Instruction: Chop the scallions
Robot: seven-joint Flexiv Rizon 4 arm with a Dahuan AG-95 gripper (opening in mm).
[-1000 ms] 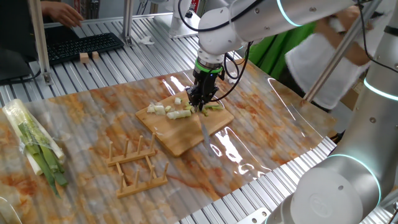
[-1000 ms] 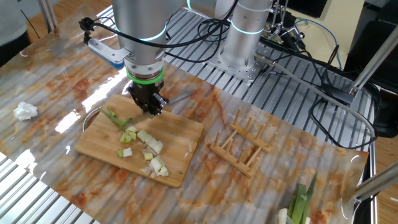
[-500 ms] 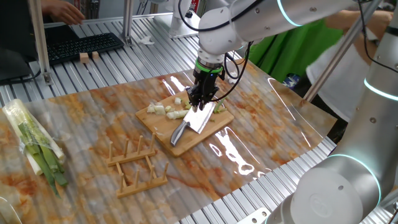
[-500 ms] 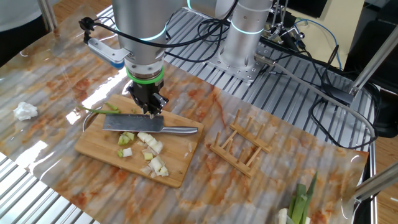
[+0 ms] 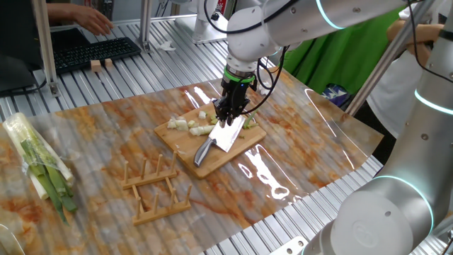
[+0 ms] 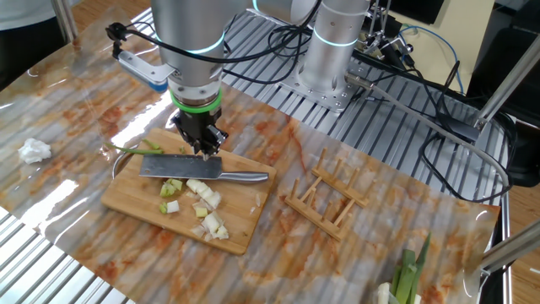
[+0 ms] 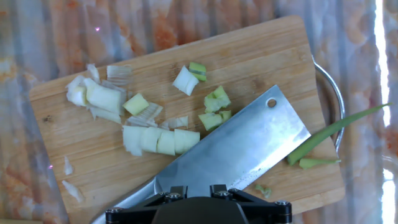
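The scallions are short pale white-green chunks (image 7: 155,140) scattered on the wooden board (image 7: 261,56), also seen as chunks (image 6: 202,198) and chunks (image 5: 191,126). A thin green leaf end (image 7: 329,134) sticks out past the board's edge. A cleaver (image 7: 242,149) lies flat on the board, its blade over some pieces; it also shows as the cleaver (image 6: 181,167) and the cleaver (image 5: 225,136). My gripper (image 6: 202,148) hovers just above the blade's back edge. In the hand view the gripper (image 7: 198,186) has its fingers apart, with nothing between them.
A wooden rack (image 5: 152,184) lies near the board. A plastic-wrapped bundle of green-and-white stalks (image 5: 39,163) rests at the table's far end. A crumpled tissue (image 6: 34,150) sits beyond the board. A keyboard (image 5: 95,51) and a person's hand are off the mat.
One second ago the cleaver stood on edge under my gripper; it has since dropped flat onto the board. Nothing has moved in the last half second.
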